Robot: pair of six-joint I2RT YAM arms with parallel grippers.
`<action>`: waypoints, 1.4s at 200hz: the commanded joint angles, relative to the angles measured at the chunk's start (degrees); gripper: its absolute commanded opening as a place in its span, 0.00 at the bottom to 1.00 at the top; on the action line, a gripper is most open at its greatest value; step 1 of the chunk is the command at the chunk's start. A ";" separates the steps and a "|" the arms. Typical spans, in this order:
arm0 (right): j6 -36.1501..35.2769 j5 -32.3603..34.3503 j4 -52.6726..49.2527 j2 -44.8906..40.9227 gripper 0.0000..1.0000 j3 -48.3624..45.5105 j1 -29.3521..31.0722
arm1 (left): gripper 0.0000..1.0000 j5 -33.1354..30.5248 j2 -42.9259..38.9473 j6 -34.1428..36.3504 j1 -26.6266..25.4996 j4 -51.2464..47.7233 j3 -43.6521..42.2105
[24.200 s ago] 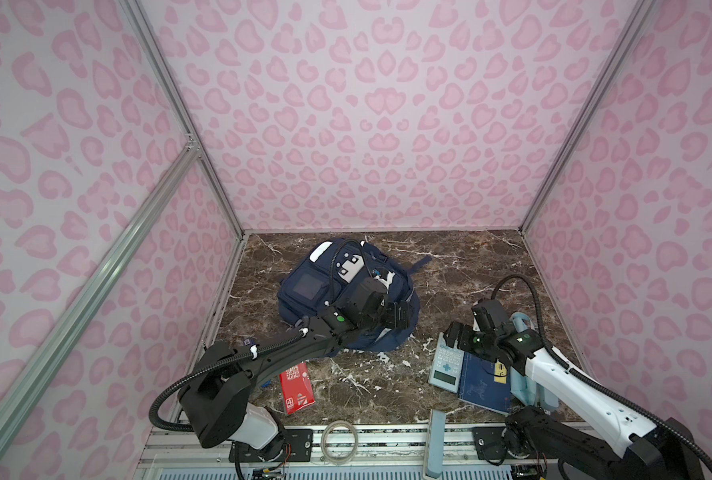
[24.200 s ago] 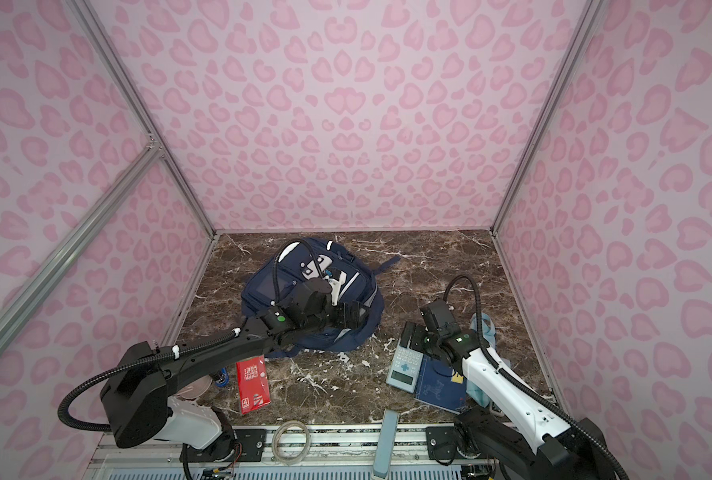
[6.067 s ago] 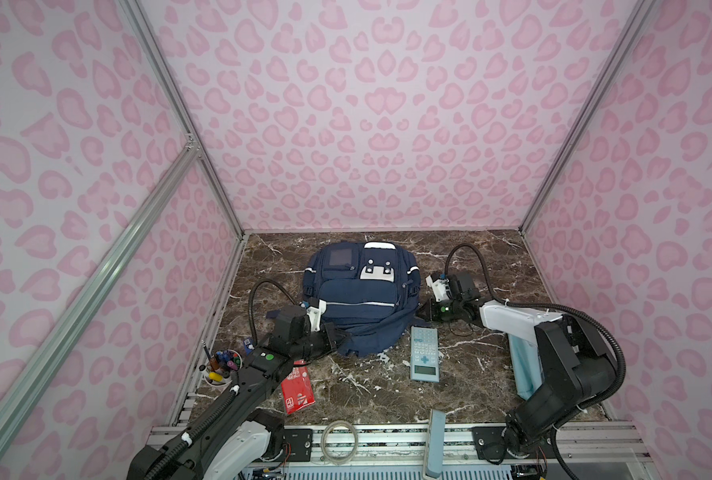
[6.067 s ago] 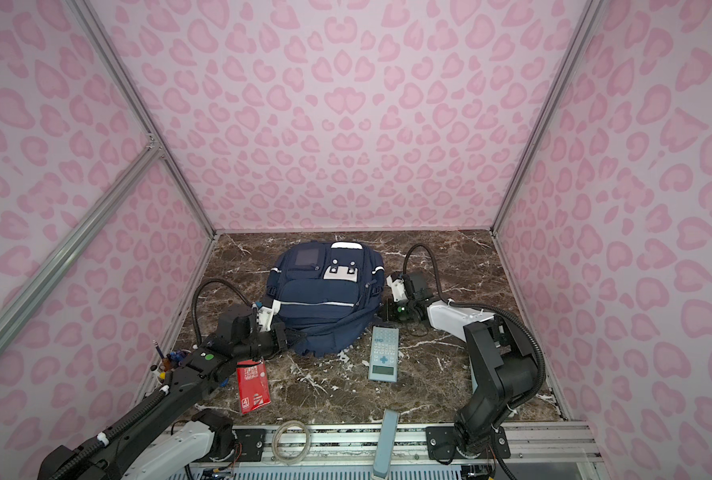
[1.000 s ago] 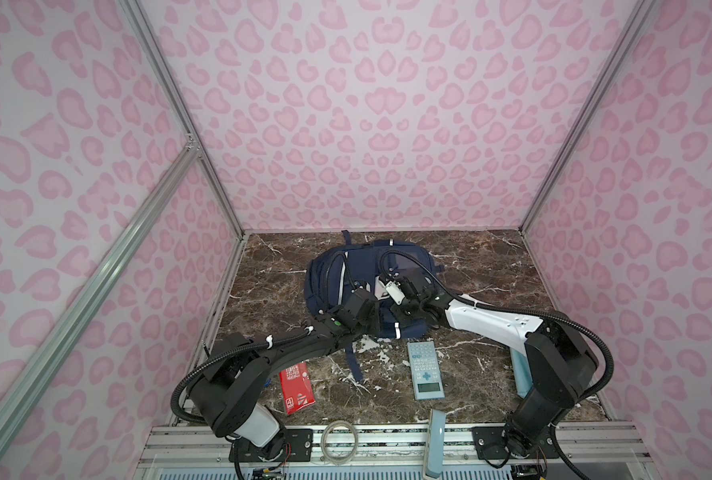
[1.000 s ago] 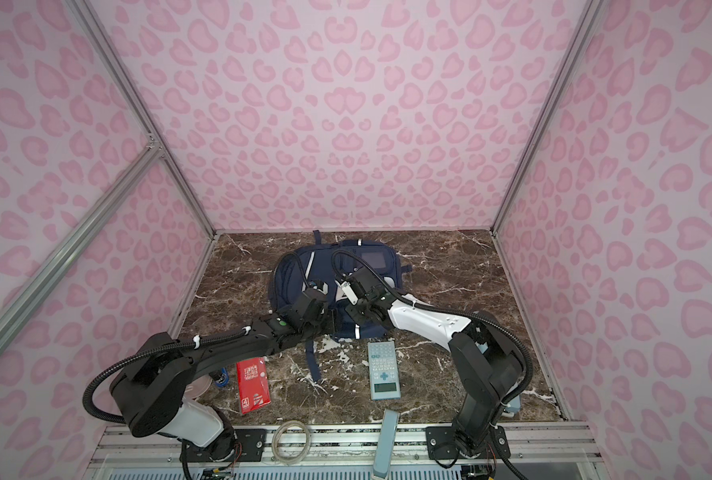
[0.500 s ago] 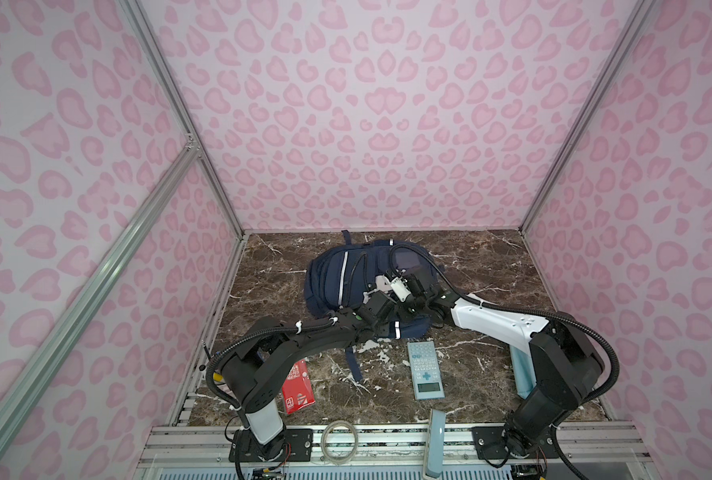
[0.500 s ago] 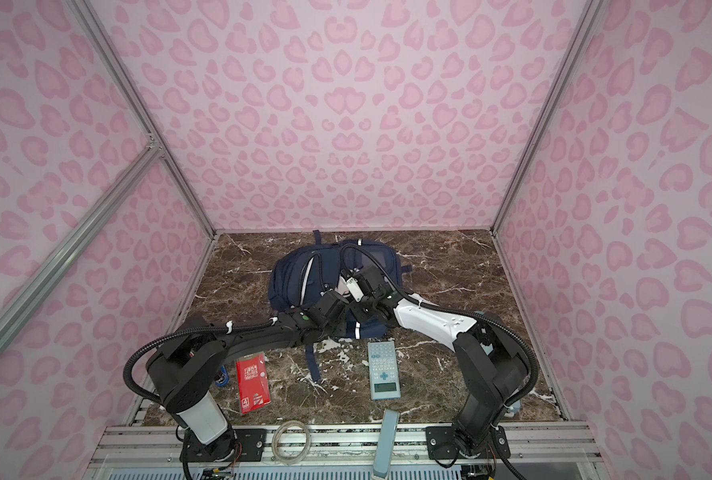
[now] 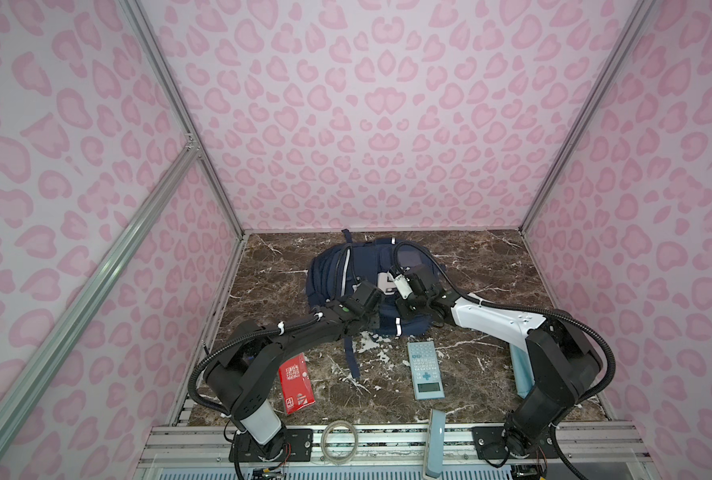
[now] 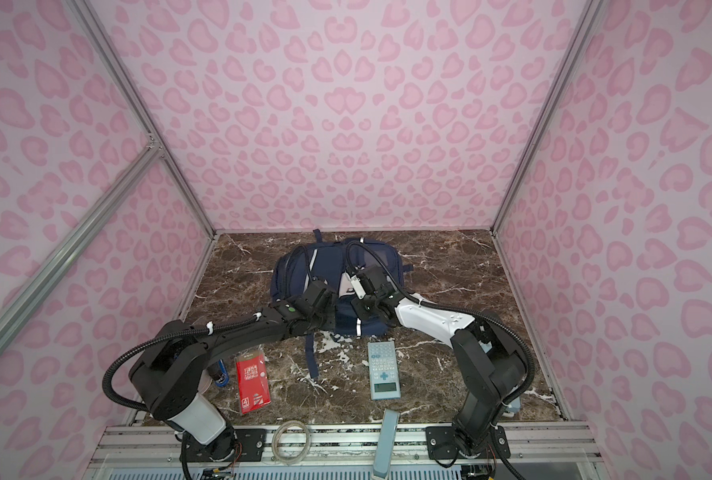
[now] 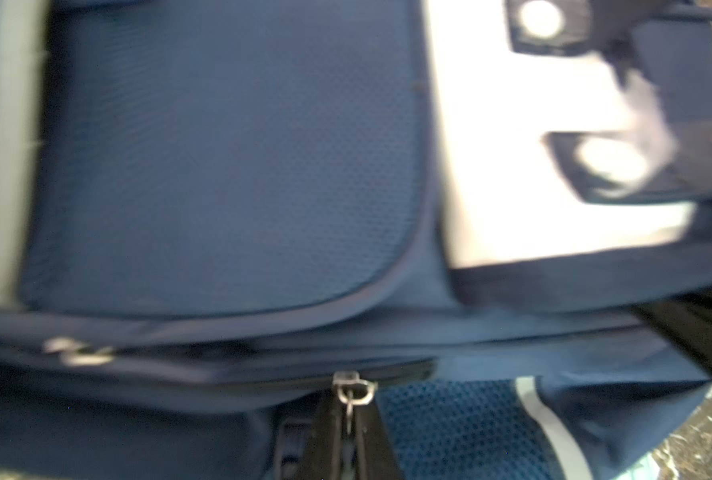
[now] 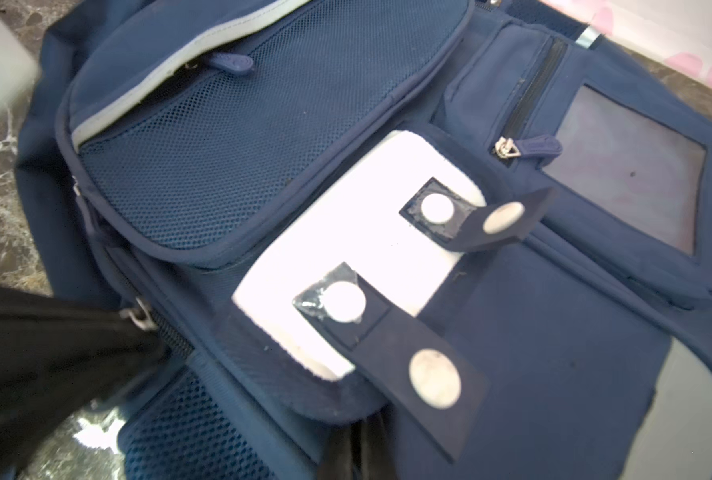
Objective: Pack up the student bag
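The student bag is laid at the back of the bench, the left end effector clamped on its zipper pull, the right end effector closed against its front. Nearer, one red booklet and one calculator are seen lying flat, clear of both end effectors.

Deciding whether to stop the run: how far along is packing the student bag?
Done: nothing visibly confirmed; the student bag lies with its inside hidden. In hand: the left gripper is shut on a zipper pull, the right gripper shut against the bag's fabric. Left: the calculator and the red booklet lie on the table, unpacked.
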 commanded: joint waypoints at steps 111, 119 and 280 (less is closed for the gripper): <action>1.55 3.24 14.18 -6.73 0.86 -10.69 6.49 | 0.03 17.41 -15.11 -0.15 6.83 0.89 -3.34; 1.12 1.26 14.10 -5.50 0.86 -9.93 6.48 | 0.03 17.56 -16.02 -0.40 6.65 0.91 -3.29; -5.11 11.51 9.41 -3.31 0.00 -9.50 5.59 | 0.03 4.71 -20.32 3.66 13.47 -2.71 -11.52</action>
